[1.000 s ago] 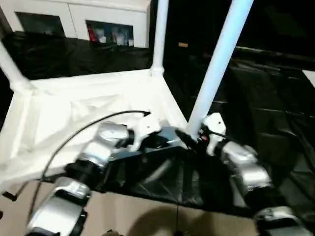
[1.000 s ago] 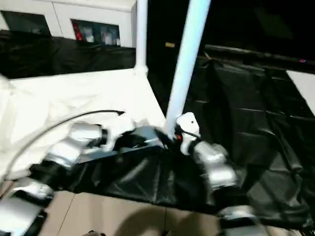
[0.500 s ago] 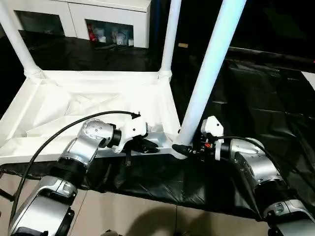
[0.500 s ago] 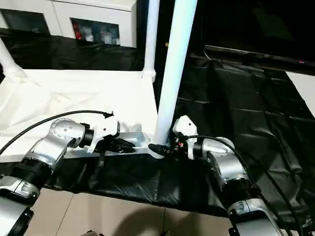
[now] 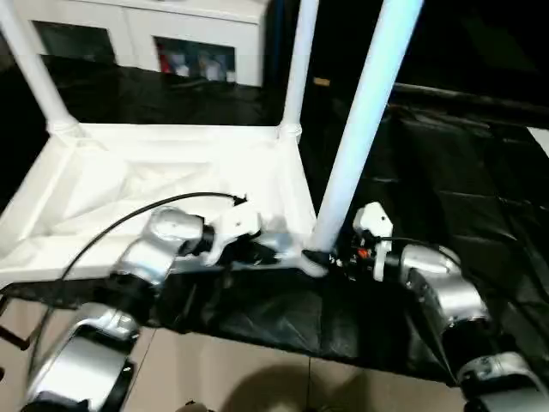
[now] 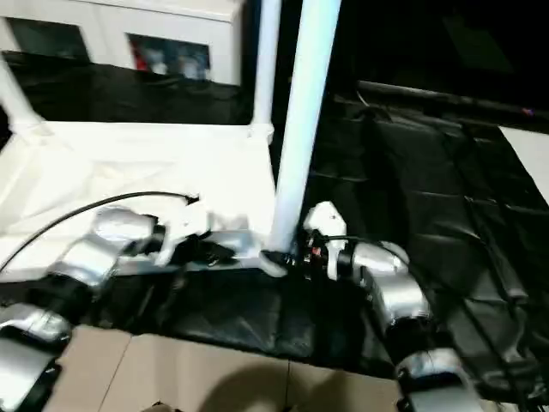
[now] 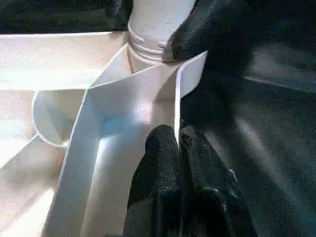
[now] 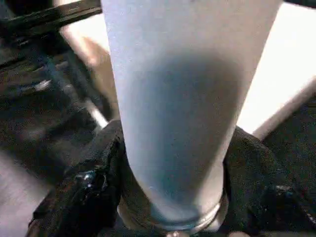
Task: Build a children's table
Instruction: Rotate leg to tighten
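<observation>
With the left pincer (image 7: 178,148) pinching the tabletop (image 5: 163,167) rim and the right pincer (image 8: 170,197) clamping the near leg (image 5: 360,129) at its corner socket (image 7: 148,47), seating looks underway; next, keep twisting it in.

— What was the tabletop (image 5: 163,172) like?
— Smooth white plastic, as was the leg (image 5: 364,129). It lay on glossy, crinkled black sheeting (image 5: 463,163).
— And the forearms (image 5: 437,287)?
— Shiny silver metal.
</observation>
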Available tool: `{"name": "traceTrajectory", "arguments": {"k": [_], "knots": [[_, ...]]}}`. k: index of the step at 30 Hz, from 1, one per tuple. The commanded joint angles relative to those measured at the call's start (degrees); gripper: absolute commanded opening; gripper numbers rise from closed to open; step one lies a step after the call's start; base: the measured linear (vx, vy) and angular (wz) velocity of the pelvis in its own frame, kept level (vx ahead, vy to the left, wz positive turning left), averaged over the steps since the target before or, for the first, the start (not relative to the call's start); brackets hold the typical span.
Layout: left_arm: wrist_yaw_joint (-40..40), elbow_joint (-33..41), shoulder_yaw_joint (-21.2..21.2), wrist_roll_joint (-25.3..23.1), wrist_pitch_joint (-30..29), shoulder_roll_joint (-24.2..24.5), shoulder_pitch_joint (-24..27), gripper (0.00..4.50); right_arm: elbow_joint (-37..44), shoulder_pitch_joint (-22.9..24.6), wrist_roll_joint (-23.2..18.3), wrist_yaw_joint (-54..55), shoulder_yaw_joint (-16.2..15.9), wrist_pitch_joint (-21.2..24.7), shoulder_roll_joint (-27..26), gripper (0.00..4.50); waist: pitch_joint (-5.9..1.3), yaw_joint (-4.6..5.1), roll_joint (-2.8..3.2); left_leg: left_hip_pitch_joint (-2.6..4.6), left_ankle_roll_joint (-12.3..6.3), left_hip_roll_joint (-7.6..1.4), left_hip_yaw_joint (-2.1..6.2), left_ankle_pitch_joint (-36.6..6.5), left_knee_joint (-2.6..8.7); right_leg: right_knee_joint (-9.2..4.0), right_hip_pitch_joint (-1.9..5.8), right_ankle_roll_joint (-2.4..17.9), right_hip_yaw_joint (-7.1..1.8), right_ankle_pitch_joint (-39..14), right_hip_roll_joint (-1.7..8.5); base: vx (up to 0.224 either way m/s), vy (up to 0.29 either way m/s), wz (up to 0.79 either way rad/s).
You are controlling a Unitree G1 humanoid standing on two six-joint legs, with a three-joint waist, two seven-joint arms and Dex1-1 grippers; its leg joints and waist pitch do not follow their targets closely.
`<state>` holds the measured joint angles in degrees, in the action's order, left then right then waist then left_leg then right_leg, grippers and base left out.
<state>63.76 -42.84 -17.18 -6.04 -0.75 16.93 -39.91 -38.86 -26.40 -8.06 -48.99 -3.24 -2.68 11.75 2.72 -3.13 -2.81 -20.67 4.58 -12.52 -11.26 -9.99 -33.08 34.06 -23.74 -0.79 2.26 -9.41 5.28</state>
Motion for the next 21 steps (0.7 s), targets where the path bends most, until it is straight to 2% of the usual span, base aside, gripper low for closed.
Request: {"name": "traceTrajectory", "arguments": {"k": [1, 2, 3, 4, 5, 6, 7, 8, 9, 12, 13, 14, 15, 16, 18, 19, 20, 21], "knots": [[-6.8, -2.6, -1.4, -1.9, -3.1, -3.7, 0.0, 0.00, -1.5, 1.0, 0.9, 7.8, 0.6, 1.3, -3.3, 2.58, -2.88, 0.24, 0.42, 1.21, 1.24, -0.39, 0.54, -22.8, 4.10, -5.24, 1.50, 9.5, -1.18, -28.4, 2.13, -0.063, -0.006, 0.00], [-8.4, -3.0, -1.3, -2.0, -4.0, -5.1, -0.3, 0.00, -2.0, 0.8, 0.8, 11.4, 1.5, 1.7, -5.0, 2.58, -2.72, 0.54, 0.21, 0.96, 1.61, -0.25, 0.81, -23.7, 4.23, -5.59, 1.53, 7.8, -0.94, -31.7, 2.07, -0.061, -0.001, -0.03], [-10.1, -3.6, -1.5, -2.2, -4.7, -6.6, -0.6, 0.00, -2.8, 0.4, 0.7, 15.4, 2.3, 2.0, -6.8, 2.57, -2.59, 0.75, 0.22, 1.05, 1.79, -0.14, 0.95, -24.6, 4.27, -6.06, 1.25, 6.5, -0.81, -34.4, 2.15, -0.054, 0.008, -0.05], [-10.1, -3.6, -1.5, -2.2, -4.7, -6.6, -0.6, 0.00, -2.8, 0.4, 0.7, 15.4, 2.3, 2.0, -6.8, 2.57, -2.64, 0.87, 0.22, 1.18, 1.78, -0.10, 1.08, -25.1, 4.23, -6.30, 1.18, 6.0, -0.66, -35.6, 2.18, -0.054, 0.008, -0.05], [-13.4, -5.0, -1.9, -2.9, -5.5, -8.7, -1.4, 0.00, -4.0, -0.3, 1.0, 20.9, 3.0, 2.2, -9.4, 2.57, -2.49, 1.17, -0.30, 1.01, 1.42, -0.01, 1.24, -25.7, 4.28, -6.70, 1.22, 5.1, -0.36, -37.1, 2.10, 0.000, 0.000, 0.00], [-16.7, -6.5, -2.4, -4.1, -6.2, -10.7, -2.3, 0.00, -5.2, -1.2, 1.7, 26.3, 3.2, 2.1, -12.0, 2.56, -2.51, 1.48, 0.30, 1.26, 1.61, -0.10, 1.46, -26.5, 4.49, -6.83, 1.09, 5.1, -0.25, -37.1, 2.19, 0.000, 0.000, 0.00], [-18.3, -7.1, -2.5, -4.6, -6.4, -11.4, -2.6, 0.00, -5.7, -1.6, 1.9, 28.7, 3.4, 2.2, -13.2, 2.56, -2.44, 1.88, 0.22, 1.47, 1.75, 0.04, 1.74, -27.9, 4.50, -7.23, 0.90, 4.6, 0.17, -38.0, 2.06, 0.000, 0.000, 0.00], [-19.5, -7.5, -2.5, -4.8, -6.6, -12.2, -2.9, 0.00, -6.5, -2.5, 2.0, 31.3, 3.7, 2.2, -14.5, 2.56, -2.44, 1.88, 0.22, 1.47, 1.75, 0.04, 1.74, -27.9, 4.50, -7.23, 0.90, 4.6, 0.17, -38.0, 2.06, 0.000, 0.000, 0.00], [-20.2, -7.8, -2.5, -4.9, -6.8, -12.7, -3.1, 0.00, -7.2, -3.3, 2.1, 33.0, 3.9, 2.2, -15.5, 2.56, -2.30, 2.47, 0.27, 1.77, 1.78, 0.28, 2.41, -31.7, 4.54, -8.02, 0.96, 3.4, 1.07, -40.2, 1.92, 0.000, 0.000, 0.00], [-21.0, -8.2, -2.2, -4.9, -6.5, -13.3, -3.3, 0.00, -7.8, -4.6, 2.5, 35.1, 3.9, 1.5, -16.8, 2.56, -2.24, 3.15, 1.34, 2.09, 1.46, -0.11, 3.11, -35.8, 5.16, -8.83, 1.64, 3.5, 2.52, -37.3, 1.98, 0.000, 0.000, 0.00], [-20.9, -8.5, -2.2, -5.3, -5.8, -13.3, -3.4, 0.00, -7.7, -5.2, 3.0, 35.4, 4.1, 0.2, -17.2, 2.56, -2.12, 3.41, 1.71, 2.02, 1.63, -0.40, 3.48, -38.2, 5.72, -8.74, 2.20, 4.0, 2.98, -34.6, 1.90, 0.000, 0.000, 0.00], [-20.6, -8.4, -2.3, -5.4, -5.6, -13.0, -3.3, 0.00, -7.3, -5.3, 3.2, 35.1, 4.2, -0.5, -17.1, 2.56, -2.01, 3.53, 1.77, 2.22, 1.79, -0.55, 3.58, -39.7, 5.99, -8.89, 2.28, 4.4, 3.23, -33.3, 1.83, 0.000, 0.000, 0.00], [-20.1, -8.1, -2.3, -5.3, -5.5, -12.6, -3.1, 0.00, -6.7, -5.2, 2.9, 34.1, 4.5, -0.9, -16.8, 3.12, -1.98, 3.82, 1.70, 2.64, 1.45, -0.62, 3.58, -41.5, 5.97, -9.03, 2.49, 5.1, 3.79, -31.3, 2.09, 0.000, 0.000, 0.00], [-19.5, -7.7, -2.2, -5.3, -5.1, -12.0, -2.9, 0.00, -6.1, -5.1, 2.6, 33.1, 4.7, -1.1, -16.3, 3.12, -2.07, 3.97, 1.45, 2.61, 1.18, -0.50, 3.46, -41.0, 5.85, -9.02, 2.56, 5.2, 3.79, -31.3, 2.21, 0.000, 0.000, 0.00], [-17.8, -6.7, -1.8, -5.1, -4.6, -10.6, -2.5, 0.00, -4.6, -4.6, 2.0, 30.1, 4.9, -1.4, -14.7, 3.32, -2.24, 3.81, 1.18, 1.84, 0.50, -0.14, 3.26, -36.6, 5.64, -9.24, 2.96, 5.0, 3.52, -33.9, 3.41, 0.000, 0.000, 0.00], [-16.9, -6.4, -1.5, -4.8, -3.9, -10.0, -2.3, 0.00, -4.3, -4.4, 2.0, 29.1, 4.9, -1.8, -13.7, 3.32, -2.31, 3.79, 1.14, 1.52, 0.44, -0.13, 3.25, -35.3, 5.62, -9.15, 3.07, 5.1, 3.33, -33.9, 3.57, 0.000, 0.000, 0.00], [-16.7, -6.3, -1.5, -4.7, -3.9, -9.9, -2.2, 0.00, -4.2, -4.4, 1.9, 28.8, 4.8, -1.8, -13.5, 3.61, -2.33, 3.71, 1.14, 1.31, 0.40, -0.15, 3.25, -34.3, 5.65, -9.03, 3.10, 5.2, 3.16, -33.8, 3.67, 0.000, 0.000, 0.00], [-12.3, -4.2, -1.2, -3.3, -2.4, -8.0, -1.1, 0.00, -3.0, -3.7, 1.3, 23.1, 3.9, -2.2, -10.3, 3.61, -2.37, 3.38, 0.71, 1.03, 0.02, -0.27, 2.97, -31.9, 5.69, -8.61, 2.95, 6.4, 2.58, -31.9, 3.68, 0.000, 0.000, 0.00]]}}
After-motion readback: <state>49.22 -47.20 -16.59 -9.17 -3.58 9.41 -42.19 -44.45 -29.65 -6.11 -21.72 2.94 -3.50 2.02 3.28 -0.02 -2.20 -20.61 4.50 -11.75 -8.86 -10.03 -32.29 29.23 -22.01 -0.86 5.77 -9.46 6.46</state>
